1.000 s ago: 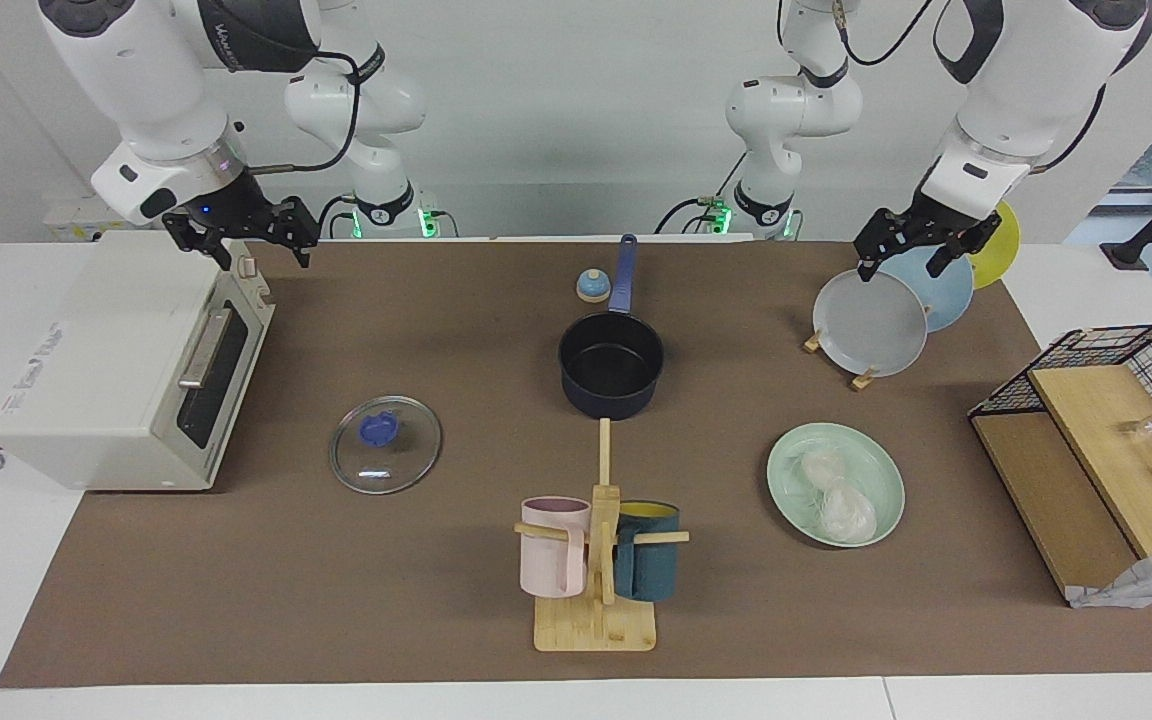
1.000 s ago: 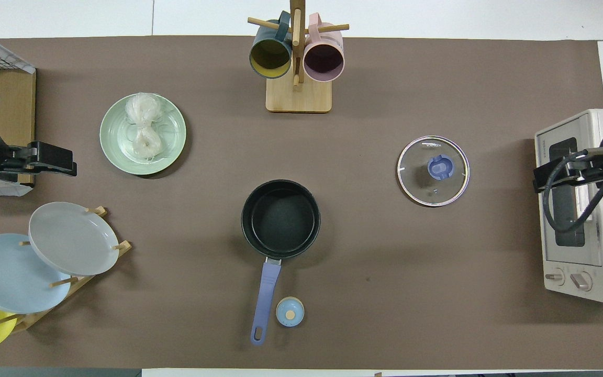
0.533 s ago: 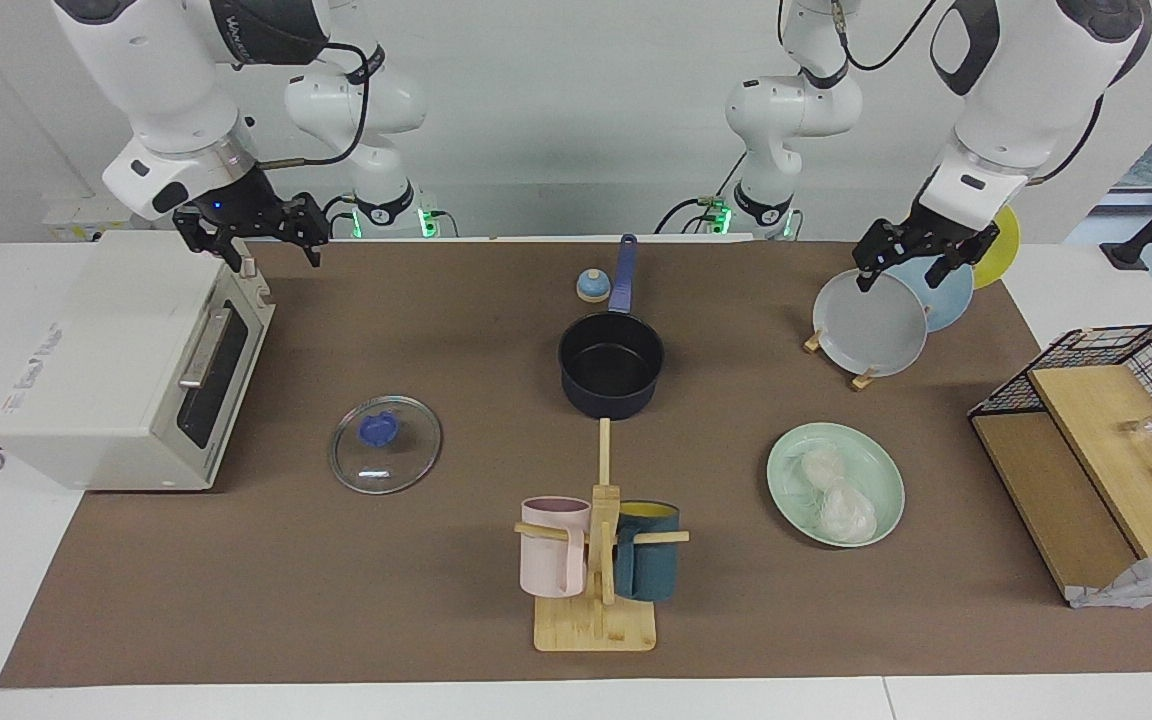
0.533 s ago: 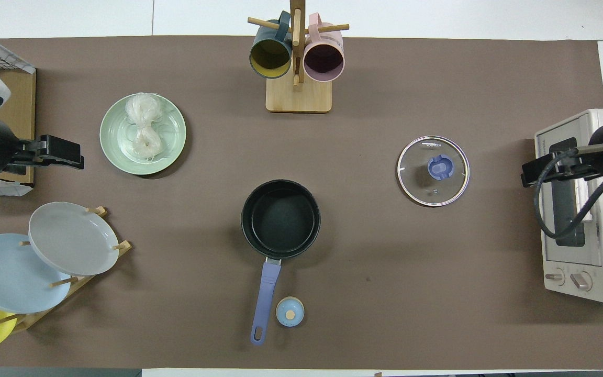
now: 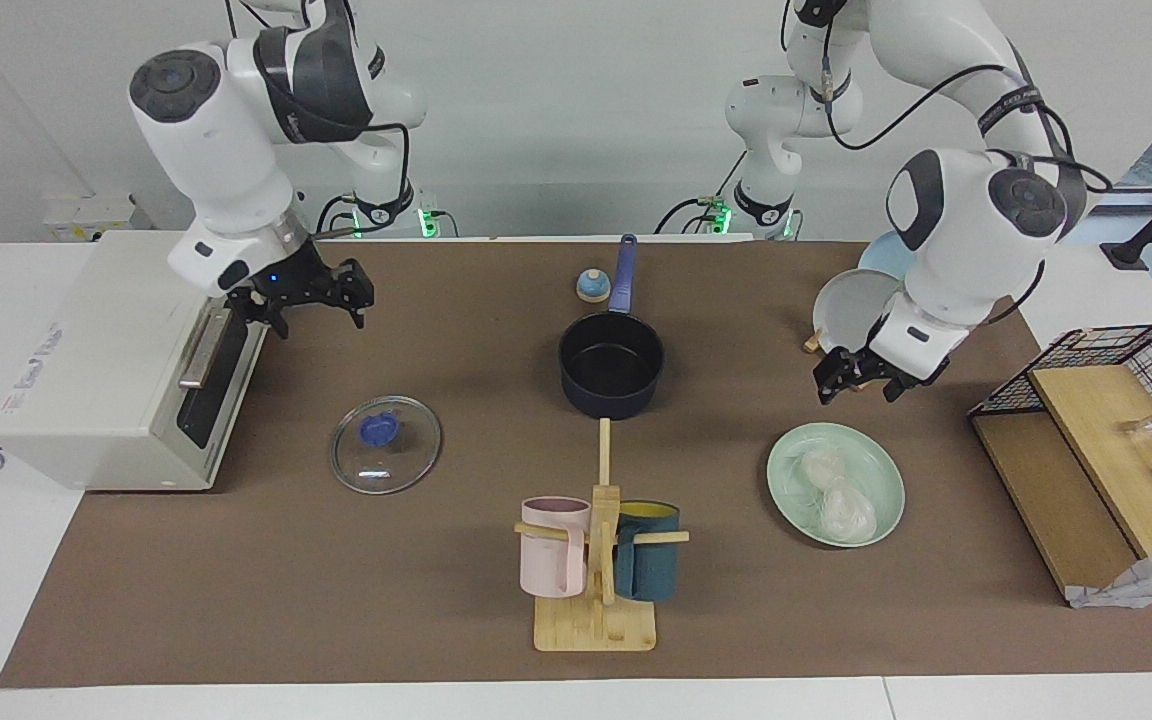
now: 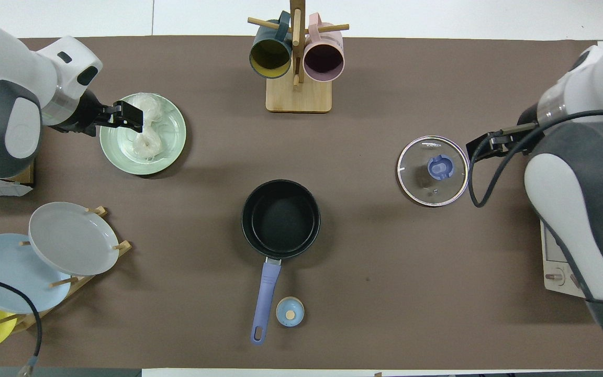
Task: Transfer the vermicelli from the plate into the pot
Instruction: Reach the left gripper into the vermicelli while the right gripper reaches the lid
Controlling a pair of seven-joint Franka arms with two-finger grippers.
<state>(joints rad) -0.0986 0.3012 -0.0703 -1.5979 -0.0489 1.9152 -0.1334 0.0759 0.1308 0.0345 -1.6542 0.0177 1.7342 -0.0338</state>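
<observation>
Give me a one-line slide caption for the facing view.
Left claw hangs open above the mint plate of vermicelli; pot sits empty.

Left pincer [image 5: 856, 384] (open) aloft; right pincer [image 5: 314, 302] open

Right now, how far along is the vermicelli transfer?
Nothing moved yet: both vermicelli bundles lie on the plate, and the pot is empty. In hand: the left gripper, open, hangs above the plate's robot-side rim, not touching. The right gripper hangs near the toaster oven. Left: grasping, carrying, dropping both bundles.

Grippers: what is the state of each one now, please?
Left gripper: open, empty, raised over the plate.
Right gripper: open, empty, beside the toaster oven.
</observation>
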